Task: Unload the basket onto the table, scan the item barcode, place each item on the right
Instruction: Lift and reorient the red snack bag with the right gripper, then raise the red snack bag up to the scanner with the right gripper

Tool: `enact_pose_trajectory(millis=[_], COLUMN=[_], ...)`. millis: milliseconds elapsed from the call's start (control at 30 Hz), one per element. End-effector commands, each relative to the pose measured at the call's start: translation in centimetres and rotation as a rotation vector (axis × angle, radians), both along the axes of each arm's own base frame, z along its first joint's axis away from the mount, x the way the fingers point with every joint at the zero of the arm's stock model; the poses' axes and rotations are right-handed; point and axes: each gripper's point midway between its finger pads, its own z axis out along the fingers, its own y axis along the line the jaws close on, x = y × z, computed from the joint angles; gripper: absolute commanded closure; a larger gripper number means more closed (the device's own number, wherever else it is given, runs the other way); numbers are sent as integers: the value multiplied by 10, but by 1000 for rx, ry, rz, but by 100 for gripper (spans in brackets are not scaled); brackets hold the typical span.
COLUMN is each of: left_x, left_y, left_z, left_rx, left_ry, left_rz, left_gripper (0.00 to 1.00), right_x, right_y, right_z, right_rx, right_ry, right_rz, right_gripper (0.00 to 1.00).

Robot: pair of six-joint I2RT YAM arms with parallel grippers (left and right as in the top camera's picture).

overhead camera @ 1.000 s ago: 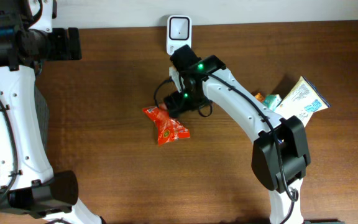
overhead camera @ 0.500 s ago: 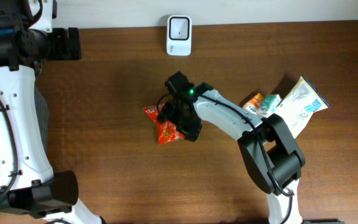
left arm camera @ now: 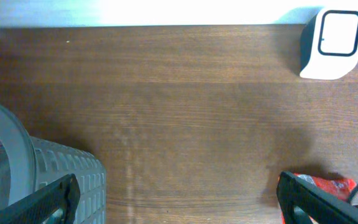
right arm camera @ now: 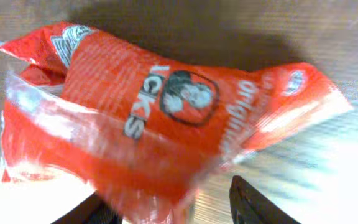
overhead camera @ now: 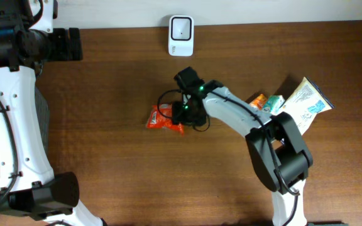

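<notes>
Right end effector (right arm camera: pixel 173 206): jaws partly closed to either side of red snack packet (overhead camera: pixel 161 119); whether they pinch it cannot be told; packet is tilted up off desk (overhead camera: pixel 105 94) near centre, at 9 o'clock of the wrist; white scanner (overhead camera: pixel 181 36) at 12 o'clock by the far edge; further packets (overhead camera: pixel 297 103) at 3 o'clock. Left end effector (left arm camera: pixel 179 208): spread wide, empty; grey basket (left arm camera: pixel 61 177) at its 7 o'clock.

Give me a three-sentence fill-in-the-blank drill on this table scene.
The snack packet at the right gripper is coloured ___.
The scanner by the table's far edge is coloured ___.
The left gripper has its jaws wide ___.
Missing words: red; white; open.
</notes>
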Motion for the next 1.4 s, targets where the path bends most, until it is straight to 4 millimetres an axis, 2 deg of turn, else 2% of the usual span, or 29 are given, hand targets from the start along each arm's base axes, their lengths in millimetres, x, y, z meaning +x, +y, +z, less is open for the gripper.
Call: enact_pose_trajectory(millis=[0, 100, 200, 367, 567, 633, 767, 800, 900, 967, 1100, 1233, 1367], left_x=[0, 0, 0, 0, 0, 0, 0, 0, 0, 0, 0, 0, 0], left_y=[2, 2, 2, 2, 2, 2, 2, 2, 2, 2, 2, 2, 2], left_z=[-1, -1, -1, -1, -1, -1, -1, -1, -1, -1, -1, -1, -1], left_rx=[2, 2, 2, 2, 2, 2, 2, 2, 2, 2, 2, 2, 2], left_ry=[1, 2, 1, 1, 1, 1, 1, 1, 2, 2, 1, 1, 1], left_rz=[-8, -8, -8, -8, -8, -8, -8, -8, -8, -8, -8, -8, -8], left_gripper=[1, 1, 1, 1, 1, 1, 1, 1, 1, 1, 1, 1, 1], right_x=[18, 23, 24, 26, 23, 15, 15, 16, 17, 18, 22, 20, 22], right_y=[-11, -12, -10, -5, 0, 5, 5, 6, 5, 6, 9, 21, 17], right_z=[8, 14, 19, 16, -17, -32, -38, -37, -35, -28, -5, 42, 96], right_rx=[-22, 35, 109, 125, 130, 153, 151, 154, 168, 201, 294, 492, 641], right_ry=[-108, -97, -50, 10, 142, 202, 204, 200, 193, 184, 134, 70, -18], right_rz=[220, 206, 136, -10, -214, -222, -219, -216, -192, -154, -41, 130, 216], right_gripper=[39, 21, 19, 16, 17, 24, 56, 73, 87, 92, 95, 96, 96])
